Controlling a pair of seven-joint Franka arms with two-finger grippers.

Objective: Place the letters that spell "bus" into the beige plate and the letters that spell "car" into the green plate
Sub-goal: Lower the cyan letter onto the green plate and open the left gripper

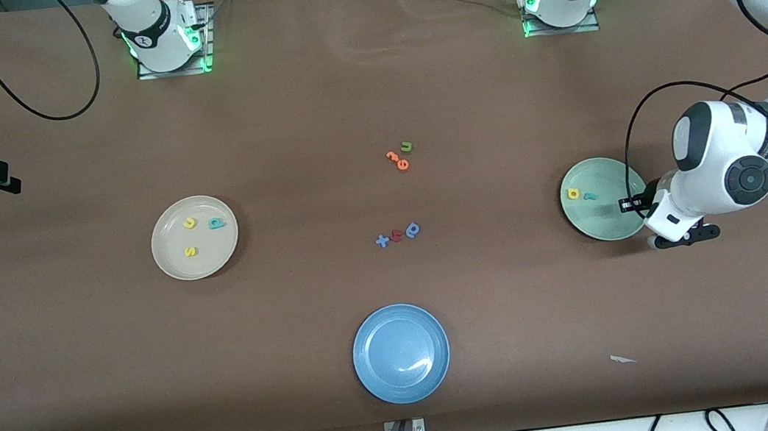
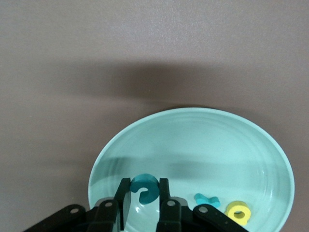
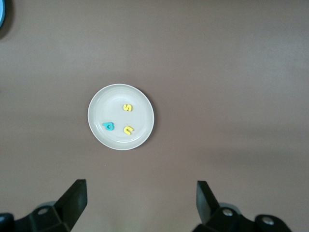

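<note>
Teal c (image 2: 145, 187) pinched over the green plate (image 2: 193, 140)

The left gripper (image 2: 144, 199) holds the c between its jaws, above the yellow a (image 2: 238, 212) and teal r (image 2: 206, 199) lying in that plate; the right gripper (image 3: 141, 200), jaws spread wide, hangs over the table near the beige plate (image 3: 143, 104) with teal b (image 3: 109, 126), yellow u (image 3: 128, 130), yellow s (image 3: 127, 108)

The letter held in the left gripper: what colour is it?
Teal; the c shows best in the left wrist view.

Left gripper (image 1: 626, 205) fingertips hidden by wrist in front view; right gripper visible at the left edge there.
</note>
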